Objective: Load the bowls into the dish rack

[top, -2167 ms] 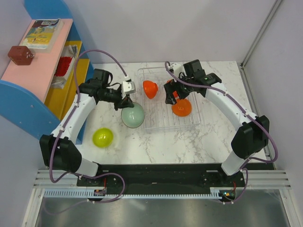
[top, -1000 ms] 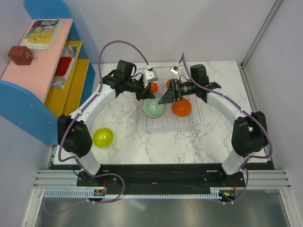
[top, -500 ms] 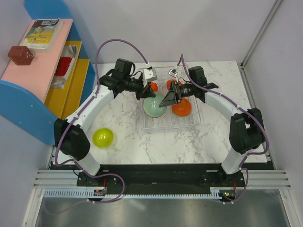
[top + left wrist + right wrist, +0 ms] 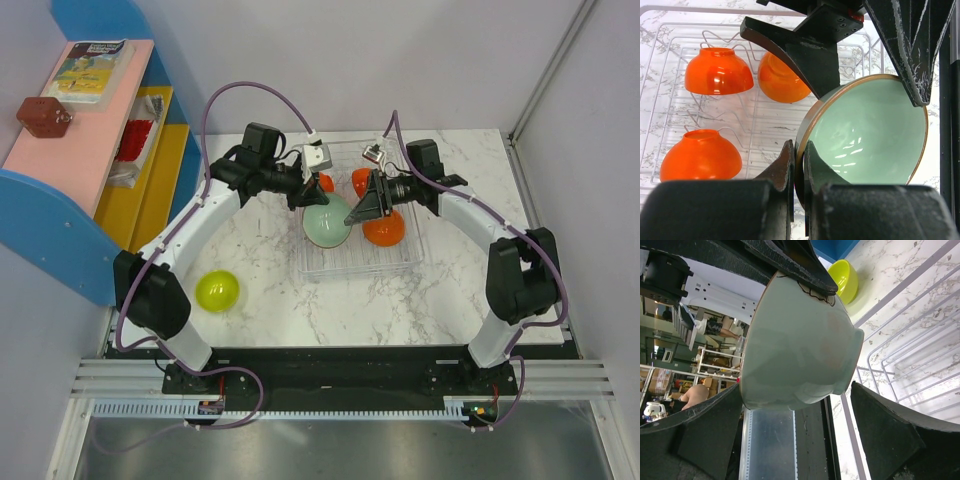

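Note:
My left gripper is shut on the rim of the pale grey-green bowl and holds it tilted on edge over the left part of the clear dish rack. In the left wrist view its jaws pinch the bowl's rim. My right gripper is open, one finger on each side of that bowl, with gaps showing. Three red-orange bowls lie upside down in the rack. The lime-yellow bowl lies on the table at front left.
A blue-pink-yellow shelf unit stands at the far left with a book and a brown object on top. The rack's wire ribs run under the held bowl. White walls close the table's back and right.
My left arm has carried the grey-green bowl from the table, left of the rack, to over the rack. My right gripper has swung in around it. Little moved in the last half second.

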Available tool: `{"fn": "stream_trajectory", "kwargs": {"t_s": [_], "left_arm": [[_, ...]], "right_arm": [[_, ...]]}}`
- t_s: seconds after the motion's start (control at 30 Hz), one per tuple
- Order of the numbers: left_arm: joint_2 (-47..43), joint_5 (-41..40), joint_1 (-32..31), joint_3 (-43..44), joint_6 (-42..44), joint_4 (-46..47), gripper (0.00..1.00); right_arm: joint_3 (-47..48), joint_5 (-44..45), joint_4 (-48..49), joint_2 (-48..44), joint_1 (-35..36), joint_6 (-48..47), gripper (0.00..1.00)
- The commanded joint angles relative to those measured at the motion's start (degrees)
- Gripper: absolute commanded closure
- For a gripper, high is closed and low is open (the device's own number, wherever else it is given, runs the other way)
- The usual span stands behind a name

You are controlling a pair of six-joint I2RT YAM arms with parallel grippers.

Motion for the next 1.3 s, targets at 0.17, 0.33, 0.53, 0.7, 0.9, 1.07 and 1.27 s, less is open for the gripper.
{"fn": "stream_trajectory", "kwargs": {"t_s": [0.17, 0.33, 0.53, 0.7, 0.9, 1.07, 1.27], "left_arm": [[-2.7, 3.7, -0.3, 2.8, -1.5, 2.9, 0.98], [-2.5, 4.1, -0.5, 2.7, -1.9, 2.9, 0.98], [-2.5, 4.5, -1.3, 1.7, -1.8, 2.9, 0.98], [-2.3, 4.3, -1.9, 1.1, -1.6, 2.6, 0.98], [-2.3, 3.7, -2.9, 0.5, -1.0, 2.3, 0.98], [-2.0, 3.6, -3.2, 0.4, -0.8, 1.7, 0.98], [-2.1, 2.8, -3.2, 0.3, -0.4, 1.6, 0.98]], "right_arm": [[0.5, -3.8, 2.7, 0.7, -0.7, -1.9, 0.07], [0.8, -3.4, 2.8, 0.8, -0.7, -2.0, 0.07], [0.8, -2.2, 2.9, 0.4, -0.7, -1.9, 0.06], [0.9, -1.9, 3.0, 0.1, -0.7, -1.9, 0.06], [0.8, -1.8, 3.2, -0.1, -0.7, -1.8, 0.07], [0.8, -1.9, 3.3, -0.3, -0.8, -1.7, 0.09], [0.8, -2.9, 3.4, -0.1, -0.9, -1.9, 0.37]]}}
